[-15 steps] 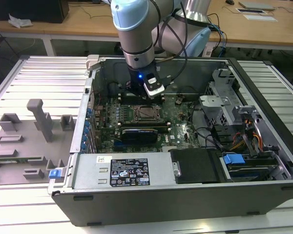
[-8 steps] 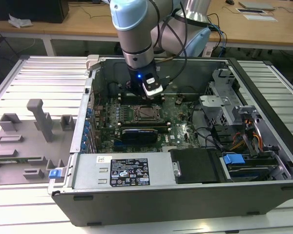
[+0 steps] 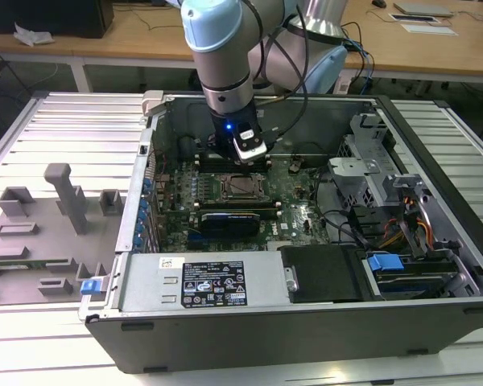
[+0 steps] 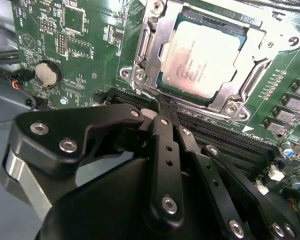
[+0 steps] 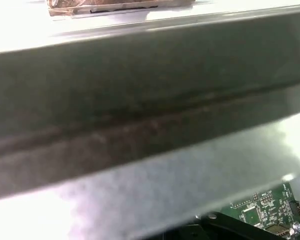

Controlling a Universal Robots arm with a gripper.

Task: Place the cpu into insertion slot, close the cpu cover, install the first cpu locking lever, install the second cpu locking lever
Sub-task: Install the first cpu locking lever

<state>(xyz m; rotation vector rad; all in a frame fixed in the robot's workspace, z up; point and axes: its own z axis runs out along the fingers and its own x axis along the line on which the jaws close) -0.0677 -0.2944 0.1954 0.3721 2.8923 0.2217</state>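
Cpu [image 4: 202,62] under closed cpu cover [image 4: 150,45]

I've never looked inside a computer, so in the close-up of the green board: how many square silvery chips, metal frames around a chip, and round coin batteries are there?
Square chip: 1
Metal frame: 1
Coin battery: 1
Total: 3
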